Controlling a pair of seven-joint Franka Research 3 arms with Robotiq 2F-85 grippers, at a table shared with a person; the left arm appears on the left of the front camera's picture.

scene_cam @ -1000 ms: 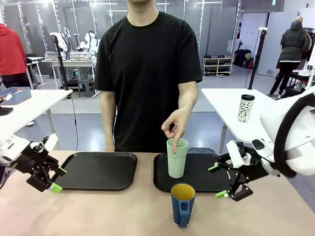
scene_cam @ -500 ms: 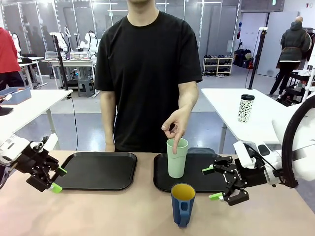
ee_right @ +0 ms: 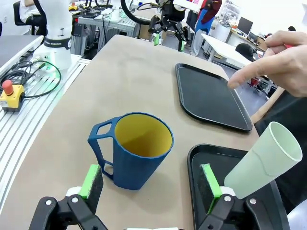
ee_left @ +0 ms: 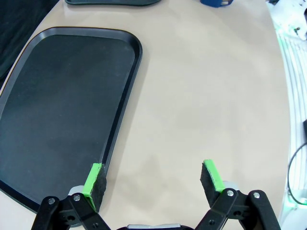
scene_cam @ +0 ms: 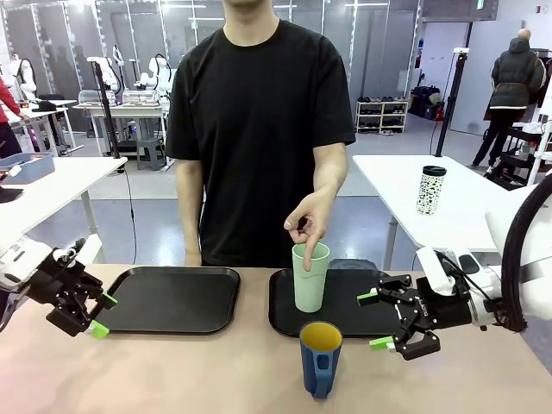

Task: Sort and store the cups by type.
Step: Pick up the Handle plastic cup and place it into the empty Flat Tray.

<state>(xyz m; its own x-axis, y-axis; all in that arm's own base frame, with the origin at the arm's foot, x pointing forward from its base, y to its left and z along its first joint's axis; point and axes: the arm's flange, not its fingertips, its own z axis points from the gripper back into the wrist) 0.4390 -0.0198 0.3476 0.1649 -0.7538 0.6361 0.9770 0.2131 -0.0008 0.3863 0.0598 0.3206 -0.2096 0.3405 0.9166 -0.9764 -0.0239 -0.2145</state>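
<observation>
Showing two cups near the middle of the tabletop (scene_cam: 172,371). The pale green tumbler (scene_cam: 310,276) stands upright on the left part of the right-hand black tray (scene_cam: 349,302). The person's hand (scene_cam: 306,220) hangs above its rim with the index finger pointing down. The dark blue mug (scene_cam: 320,358), yellow inside, stands on the bare tabletop just in front of that tray, on the robot's side, with its handle turned toward the front camera.

The robot's right hand (scene_cam: 374,319) sits low to the right of the mug, over the tray's near right corner. Its fingers are spread wide and grip nothing. In the right wrist view the mug (ee_right: 136,158) lies ahead of the gap in that hand (ee_right: 151,184), apart from both pads, and the tumbler (ee_right: 261,165) rises beside the right-side pad.

The robot's left hand (scene_cam: 103,315) is likewise wide open and empty, at the near left corner of the bare left-hand tray (scene_cam: 168,297). In the left wrist view one pad of that hand (ee_left: 153,179) is at the tray's rim (ee_left: 125,100).
</observation>
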